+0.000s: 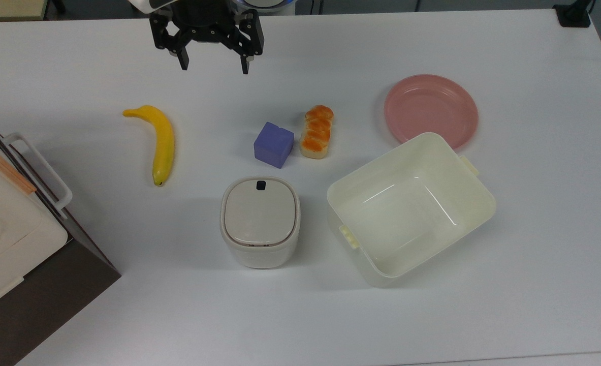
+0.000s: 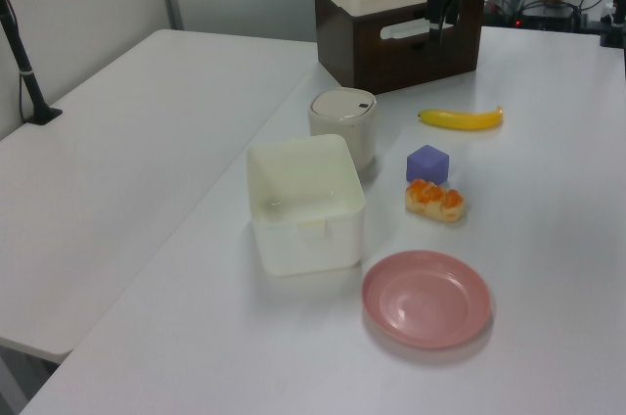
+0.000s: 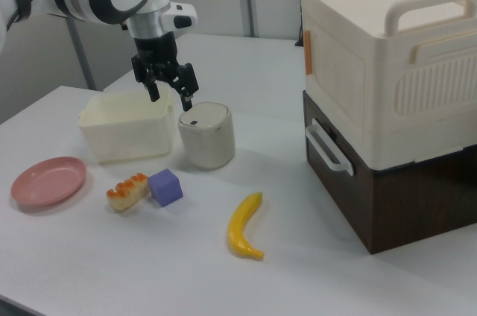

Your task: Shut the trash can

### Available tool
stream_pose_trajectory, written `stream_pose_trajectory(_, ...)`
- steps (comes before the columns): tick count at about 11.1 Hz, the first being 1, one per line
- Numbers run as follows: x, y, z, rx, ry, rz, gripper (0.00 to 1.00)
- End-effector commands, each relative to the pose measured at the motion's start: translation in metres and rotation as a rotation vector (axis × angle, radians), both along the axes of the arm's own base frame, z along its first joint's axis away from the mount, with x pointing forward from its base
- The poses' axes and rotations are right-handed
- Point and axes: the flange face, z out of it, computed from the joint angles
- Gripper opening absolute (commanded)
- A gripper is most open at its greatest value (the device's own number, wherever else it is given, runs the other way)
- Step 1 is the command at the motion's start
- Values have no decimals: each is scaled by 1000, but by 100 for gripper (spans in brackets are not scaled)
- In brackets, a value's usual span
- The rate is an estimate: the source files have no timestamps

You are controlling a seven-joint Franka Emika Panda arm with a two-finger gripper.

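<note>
Trash can (image 1: 260,222) upright on the white surface (image 1: 534,244), beige lid down flat, small black button (image 1: 260,185) on the lid's far edge in the top view. Just to the top view's right, apart from it, the cream lidless tub (image 1: 411,207); beyond the can, a purple cube (image 1: 273,145) and a glazed pastry (image 1: 317,131) side by side, possibly touching. Yellow banana (image 1: 160,142) to the top view's left, pink plate (image 1: 431,110) behind the tub. Gripper (image 1: 212,63) raised well clear of the can, near the top view's upper edge, jaws spread wide and holding nothing. In the right view, gripper (image 3: 168,97) hanging above the can (image 3: 206,134). Brown cabinet (image 3: 402,182) with a cream box (image 3: 387,55) stacked on it at the surface's end.
</note>
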Motion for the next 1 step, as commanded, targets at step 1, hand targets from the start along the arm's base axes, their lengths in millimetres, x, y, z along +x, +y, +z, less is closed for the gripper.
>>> stream_pose_trajectory(1, -9, 5, -3, 25, 20, 19, 100)
